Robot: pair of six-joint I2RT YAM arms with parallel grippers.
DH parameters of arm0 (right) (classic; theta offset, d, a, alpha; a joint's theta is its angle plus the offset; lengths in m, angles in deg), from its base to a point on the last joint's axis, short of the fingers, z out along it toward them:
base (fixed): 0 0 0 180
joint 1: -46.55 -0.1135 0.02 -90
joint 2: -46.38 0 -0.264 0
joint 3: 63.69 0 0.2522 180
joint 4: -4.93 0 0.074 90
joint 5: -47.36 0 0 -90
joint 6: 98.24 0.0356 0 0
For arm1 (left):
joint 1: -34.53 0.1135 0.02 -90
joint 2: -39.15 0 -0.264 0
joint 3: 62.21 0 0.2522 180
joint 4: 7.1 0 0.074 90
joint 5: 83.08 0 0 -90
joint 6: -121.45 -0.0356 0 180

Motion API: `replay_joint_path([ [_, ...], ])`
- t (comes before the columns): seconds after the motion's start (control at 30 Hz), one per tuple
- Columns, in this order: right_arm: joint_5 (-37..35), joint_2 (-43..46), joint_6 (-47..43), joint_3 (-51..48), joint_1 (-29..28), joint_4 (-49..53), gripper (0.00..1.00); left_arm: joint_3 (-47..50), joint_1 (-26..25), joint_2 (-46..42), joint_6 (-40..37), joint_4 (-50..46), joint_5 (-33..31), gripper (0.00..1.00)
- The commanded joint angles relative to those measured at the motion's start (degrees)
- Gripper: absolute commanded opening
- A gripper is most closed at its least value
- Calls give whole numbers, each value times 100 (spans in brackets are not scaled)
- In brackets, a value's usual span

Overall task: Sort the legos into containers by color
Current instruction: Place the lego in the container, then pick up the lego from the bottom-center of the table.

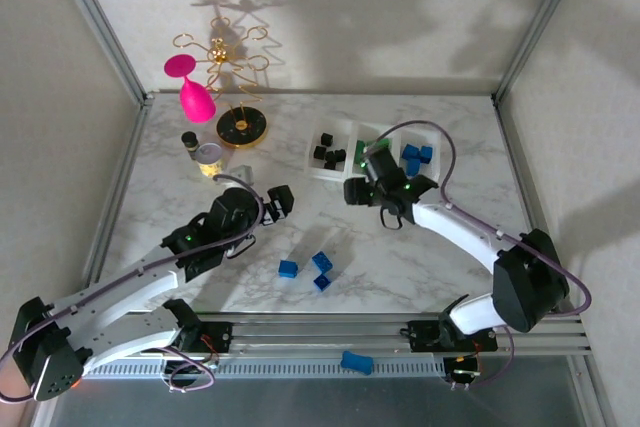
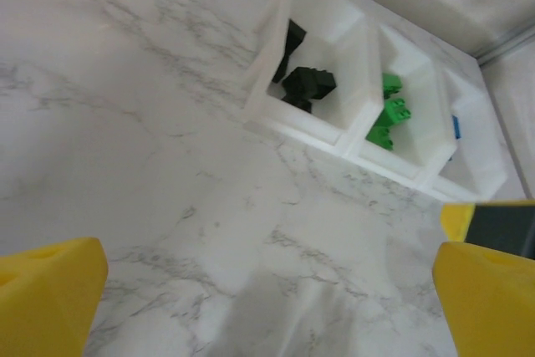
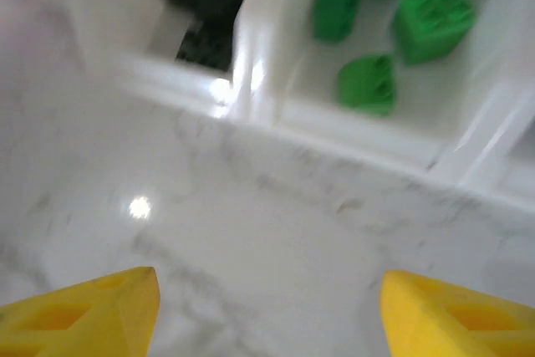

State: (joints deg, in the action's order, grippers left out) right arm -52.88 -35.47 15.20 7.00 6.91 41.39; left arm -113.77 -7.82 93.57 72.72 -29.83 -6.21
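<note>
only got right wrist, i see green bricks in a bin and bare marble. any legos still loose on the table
observer: yes, three blue legos lie loose on the marble, on the near side of the tray.
operator: anything off the marble
observer: one oblong blue brick lies on the grey strip beyond the table's near edge.
operator: whats the left arm doing
observer: the left gripper hangs above bare marble, left of the tray, fingers open with nothing between them.
</note>
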Motion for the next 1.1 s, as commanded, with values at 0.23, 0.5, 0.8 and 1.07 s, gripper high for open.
replay_joint_path([
  [0.23,329,-215,638,-498,-1447,-124,77,338,-28,-551,494,-568,-507,100],
  [0.5,323,-799,780,-561,-2205,-357,79,462,-28,-657,644,-699,-677,100],
  [0.8,82,-1497,657,-284,-2404,-301,70,475,-19,-680,634,-732,-777,100],
  [1.07,-81,-1721,652,-208,-2410,-192,56,477,-10,-639,610,-679,-779,99],
])
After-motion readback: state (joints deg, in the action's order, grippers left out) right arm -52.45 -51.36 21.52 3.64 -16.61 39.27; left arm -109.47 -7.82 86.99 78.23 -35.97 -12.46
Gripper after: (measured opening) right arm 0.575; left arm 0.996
